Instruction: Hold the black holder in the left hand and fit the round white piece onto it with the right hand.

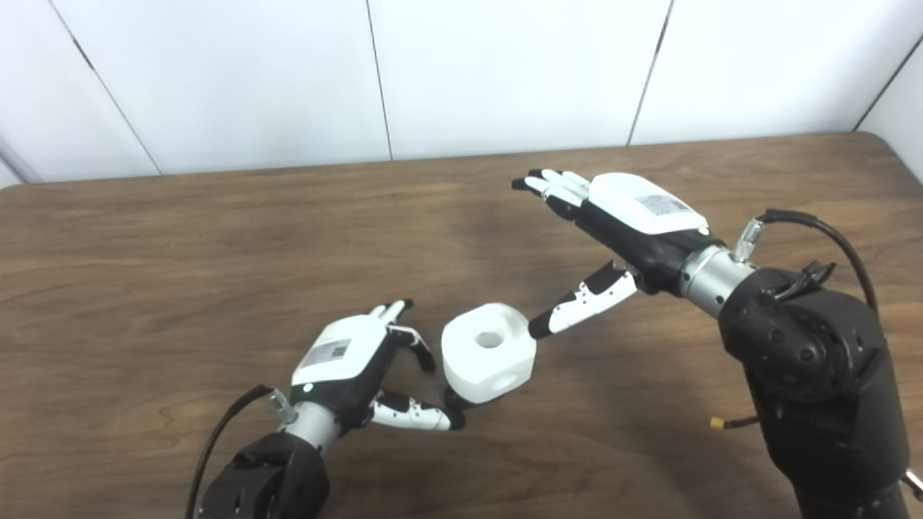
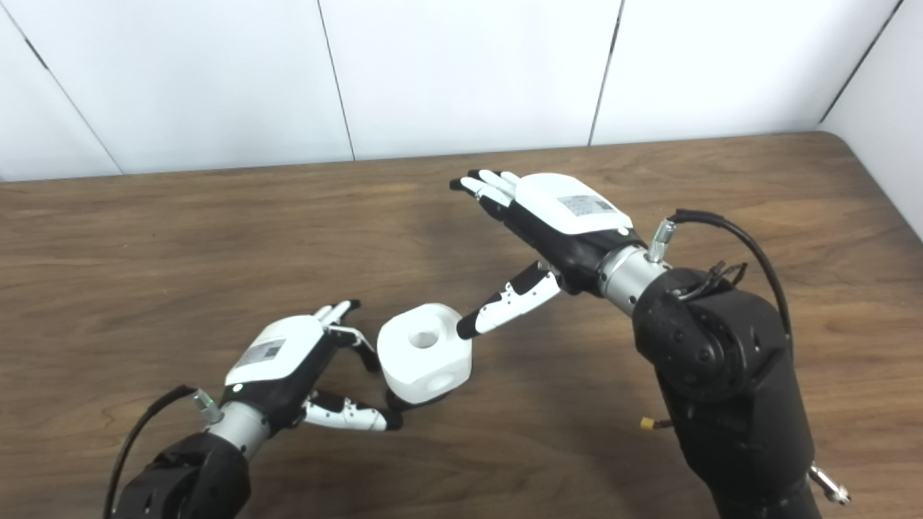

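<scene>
Near the front-centre of the brown wooden table (image 1: 180, 238) sits the round white piece (image 1: 489, 360), a chunky block w/ rounded corners and a round hole in its top face, opening upward; a second hole shows on its lower right side. It has no clear long axis, approx. as wide as tall. Under its front edge a bit of black shows, the black holder (image 1: 457, 398), mostly hidden. The left hand (image 1: 353, 364) is just beside the piece on its left, fingers curled near it, thumb reaching to the black part below; I cannot tell if it really grips. The right hand (image 1: 613, 223) is up and to the right, spread wide and holding nothing, thumb tip touching or almost touching the piece's right edge.
</scene>
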